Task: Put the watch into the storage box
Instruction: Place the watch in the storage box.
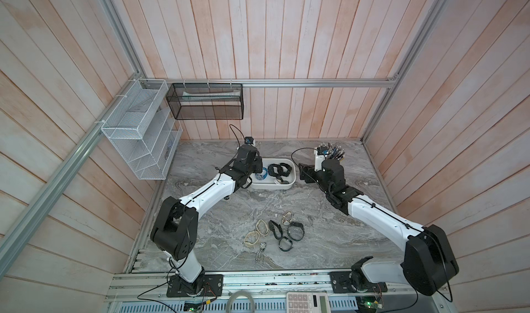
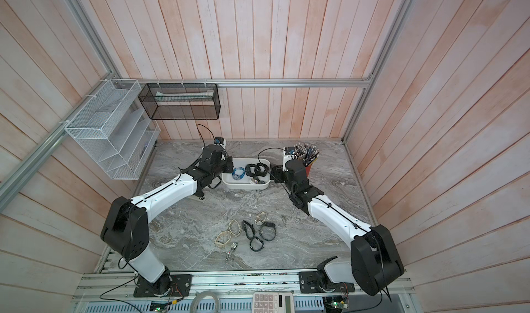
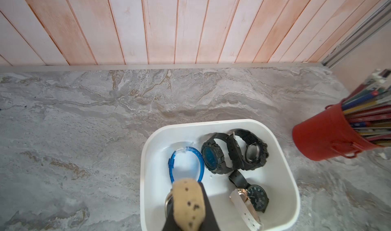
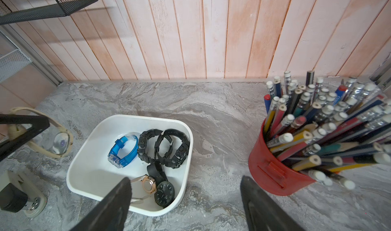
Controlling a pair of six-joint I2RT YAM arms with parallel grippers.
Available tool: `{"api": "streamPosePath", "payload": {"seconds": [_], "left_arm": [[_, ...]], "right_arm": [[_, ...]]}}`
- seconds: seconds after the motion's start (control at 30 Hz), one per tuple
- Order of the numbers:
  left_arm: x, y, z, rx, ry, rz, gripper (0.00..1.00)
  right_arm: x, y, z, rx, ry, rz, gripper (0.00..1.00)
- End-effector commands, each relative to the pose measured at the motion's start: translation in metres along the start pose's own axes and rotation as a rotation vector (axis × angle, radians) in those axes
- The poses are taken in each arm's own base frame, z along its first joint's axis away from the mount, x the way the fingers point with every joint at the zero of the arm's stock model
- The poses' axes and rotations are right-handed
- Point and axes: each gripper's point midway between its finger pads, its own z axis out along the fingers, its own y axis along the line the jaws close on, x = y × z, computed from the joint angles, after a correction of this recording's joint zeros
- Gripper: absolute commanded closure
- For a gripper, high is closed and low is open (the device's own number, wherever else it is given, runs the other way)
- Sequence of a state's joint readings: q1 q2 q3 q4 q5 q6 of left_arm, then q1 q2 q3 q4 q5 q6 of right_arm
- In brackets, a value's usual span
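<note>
Left wrist view: left gripper (image 3: 188, 190) pinches beige watch (image 3: 188, 208), in a top view at storage box's (image 1: 272, 186) nine-o'clock end; lower, then release.

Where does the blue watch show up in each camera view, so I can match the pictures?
Both top views: the blue watch sits mid-picture in the storage box, at its end nearest the left arm.
Left wrist: mostly its strap shows, in the box just beyond the left fingers.
Right wrist: it stands on edge in the box, beside the black watches.
Shared landmark: the white storage box, in all four views.
</note>
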State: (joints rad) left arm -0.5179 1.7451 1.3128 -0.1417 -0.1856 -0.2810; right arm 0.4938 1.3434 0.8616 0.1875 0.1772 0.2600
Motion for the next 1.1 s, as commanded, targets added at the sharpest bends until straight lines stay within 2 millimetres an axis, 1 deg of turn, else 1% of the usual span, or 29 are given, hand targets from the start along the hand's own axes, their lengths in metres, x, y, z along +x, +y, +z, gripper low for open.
{"api": "streamPosePath", "payload": {"seconds": [0.0, 0.13, 0.3, 0.4, 0.63, 0.7, 0.77, 0.9, 1.0, 1.07], "left_arm": [[-0.016, 0.006, 0.015, -0.045, -0.033, 0.046, 0.91], [-0.011, 0.009, 0.039, -0.063, -0.009, 0.062, 0.91], [-0.001, 0.023, 0.062, -0.076, 0.032, 0.044, 0.91], [0.009, 0.030, 0.074, -0.082, 0.058, 0.039, 0.91], [0.029, 0.033, 0.092, -0.082, 0.107, 0.038, 0.91], [0.034, 0.034, 0.096, -0.086, 0.118, 0.041, 0.89], [0.038, 0.034, 0.099, -0.084, 0.129, 0.039, 0.86], [0.045, 0.033, 0.103, -0.078, 0.154, 0.032, 0.76], [0.041, 0.029, 0.099, -0.059, 0.146, 0.021, 0.63], [0.035, 0.026, 0.091, -0.042, 0.136, 0.010, 0.50]], "right_arm": [[-0.005, 0.003, -0.001, -0.025, -0.008, 0.004, 0.17], [-0.002, 0.002, -0.003, -0.026, -0.009, 0.012, 0.16], [-0.003, -0.001, -0.008, -0.019, -0.020, 0.022, 0.14], [-0.004, -0.002, -0.010, -0.013, -0.024, 0.020, 0.13], [0.000, -0.004, -0.011, -0.012, -0.018, 0.025, 0.11], [0.000, -0.002, -0.011, -0.018, -0.016, 0.026, 0.11], [0.000, -0.002, -0.010, -0.018, -0.017, 0.026, 0.11], [-0.001, -0.002, -0.010, -0.015, -0.014, 0.023, 0.11], [-0.001, -0.004, -0.010, -0.011, -0.019, 0.022, 0.11], [-0.001, -0.003, -0.010, -0.013, -0.018, 0.023, 0.11]]}}
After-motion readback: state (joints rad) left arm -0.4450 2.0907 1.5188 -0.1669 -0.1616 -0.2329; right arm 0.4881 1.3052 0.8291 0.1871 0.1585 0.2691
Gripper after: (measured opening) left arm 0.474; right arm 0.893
